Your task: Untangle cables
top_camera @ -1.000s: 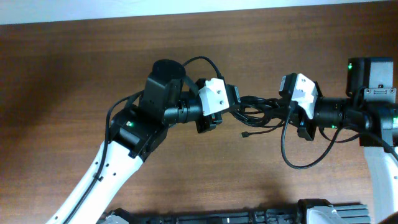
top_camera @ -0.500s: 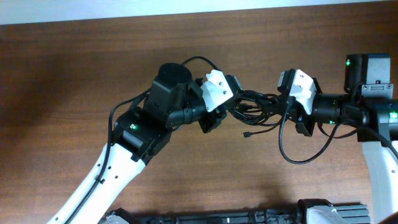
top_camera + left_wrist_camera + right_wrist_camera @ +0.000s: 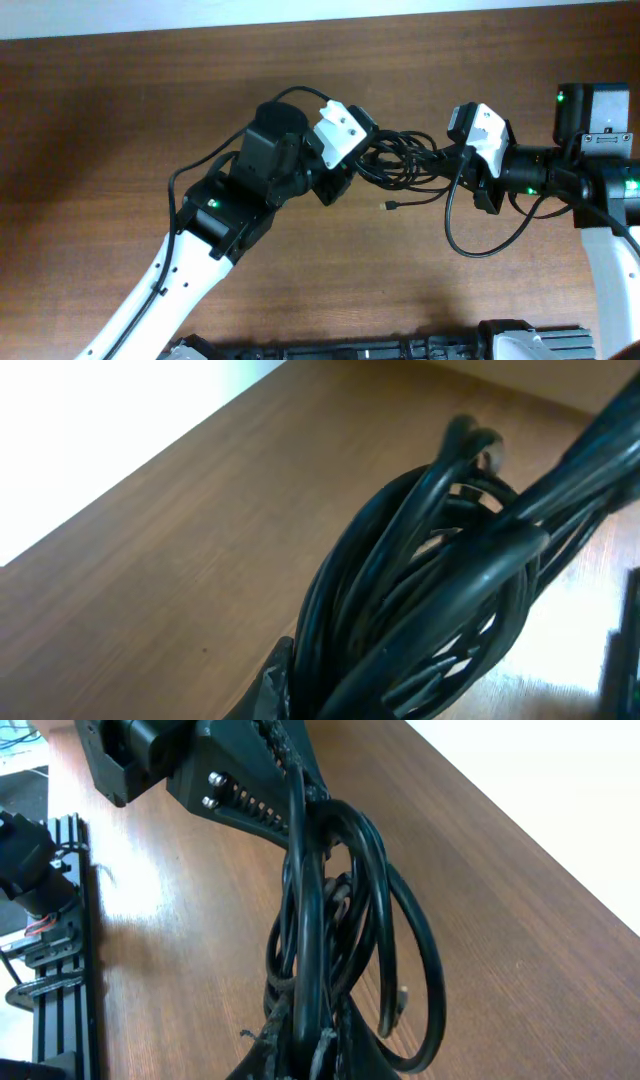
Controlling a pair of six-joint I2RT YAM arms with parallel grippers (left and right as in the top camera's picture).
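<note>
tangled black cables (image 3: 402, 165) stretched between left gripper (image 3: 364, 148) and right gripper (image 3: 453, 155), both clamped on the bundle.

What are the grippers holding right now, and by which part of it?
Both hold the cables, one tangled bundle: the left gripper pinches its left end, the right gripper its right end. One plug end dangles free.

No readable txt, labels or nos. anywhere.
</note>
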